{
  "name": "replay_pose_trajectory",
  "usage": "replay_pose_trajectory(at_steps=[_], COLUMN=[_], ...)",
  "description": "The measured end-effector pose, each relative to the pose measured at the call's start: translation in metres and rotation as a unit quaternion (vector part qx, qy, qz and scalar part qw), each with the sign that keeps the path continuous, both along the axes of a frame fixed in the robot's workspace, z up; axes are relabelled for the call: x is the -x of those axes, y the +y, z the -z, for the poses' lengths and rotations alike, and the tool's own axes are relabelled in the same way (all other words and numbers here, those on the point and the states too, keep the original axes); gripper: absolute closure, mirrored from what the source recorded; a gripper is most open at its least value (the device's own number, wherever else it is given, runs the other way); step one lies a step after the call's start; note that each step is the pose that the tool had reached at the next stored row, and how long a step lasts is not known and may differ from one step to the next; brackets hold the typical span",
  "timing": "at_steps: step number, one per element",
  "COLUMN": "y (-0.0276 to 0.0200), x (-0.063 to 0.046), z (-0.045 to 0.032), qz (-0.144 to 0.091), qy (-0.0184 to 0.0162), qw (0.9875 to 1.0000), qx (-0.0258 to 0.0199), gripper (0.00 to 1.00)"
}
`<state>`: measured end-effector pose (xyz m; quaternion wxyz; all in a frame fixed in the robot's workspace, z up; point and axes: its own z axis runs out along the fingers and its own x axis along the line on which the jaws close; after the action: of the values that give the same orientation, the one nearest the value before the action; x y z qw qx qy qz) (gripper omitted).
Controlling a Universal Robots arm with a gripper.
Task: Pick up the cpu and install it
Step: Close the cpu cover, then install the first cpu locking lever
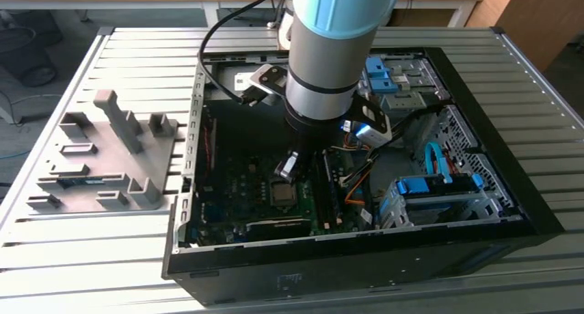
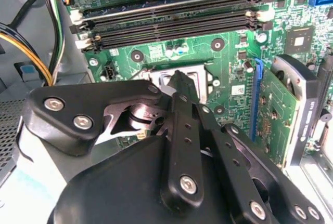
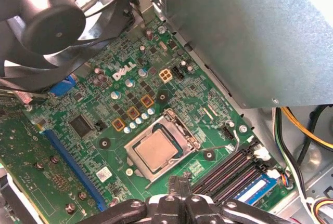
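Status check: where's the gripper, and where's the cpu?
Gripper over the motherboard, beside the socket. Cpu lying in the socket, not held. Nothing over it.

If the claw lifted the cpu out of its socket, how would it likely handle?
The cpu looks like a thin, flat metal-topped square, so probably stiff and light. Its smooth top may be slippery. It lies flush inside the socket frame, so little edge shows for the claw to grip.
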<state>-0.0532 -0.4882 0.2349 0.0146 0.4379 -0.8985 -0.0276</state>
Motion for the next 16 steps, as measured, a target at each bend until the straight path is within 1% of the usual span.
replay_pose_trajectory(at_steps=[7, 11, 12, 14, 16], y=[0.0000, 0.0013, 0.0024, 0.0069, 0.0146], x=[-0.001, -0.008, -0.010, -0.011, -0.011], z=[0.0000, 0.0000, 0.0000, 0.0000, 0.0000], qz=[0.000, 0.000, 0.000, 0.000, 0.000], qy=[0.0000, 0.0003, 0.0003, 0.0003, 0.0003], qw=[1.0000, 1.0000, 1.0000, 1.0000, 1.0000], qx=[0.0003, 0.0015, 0.0017, 0.0017, 0.0018], gripper=[0.90, 0.90, 0.90, 0.90, 0.90])
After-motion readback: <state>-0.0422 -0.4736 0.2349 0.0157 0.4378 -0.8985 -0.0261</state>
